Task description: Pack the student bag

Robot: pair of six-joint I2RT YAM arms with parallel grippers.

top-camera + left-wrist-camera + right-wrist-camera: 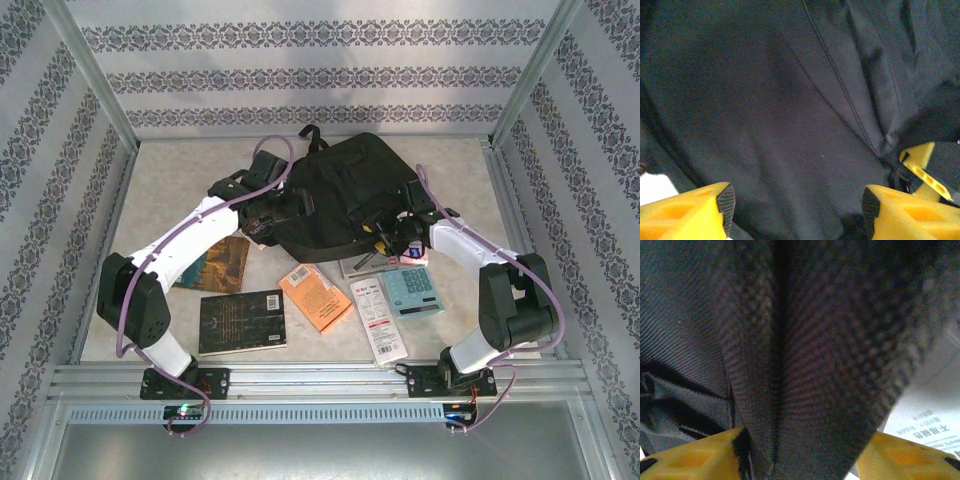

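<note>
Seeing the student bag [340,185] lying on the table [170,180], toward the back, a calculator [413,292] just in front. Left tool [795,207] stands with jaws apart, black fabric right ahead. Right tool [800,455] is closing on a raised fold of the bag.

In the top view the student bag [340,185] swallows the tips of the left claw — black on black, so how its jaws stand is unreadable there. The left arm [190,245] covers part of a brown book [226,266], and the bag's lower edge overlaps a grey booklet [358,266]. Print on the orange book [315,297] is too small to read. In the right wrist view, blurred fabric fills the gap between fingers [695,457] cut off at the bottom edge — pinched or merely touching, unclear. A printed sheet [930,425] at lower right is cropped.
</note>
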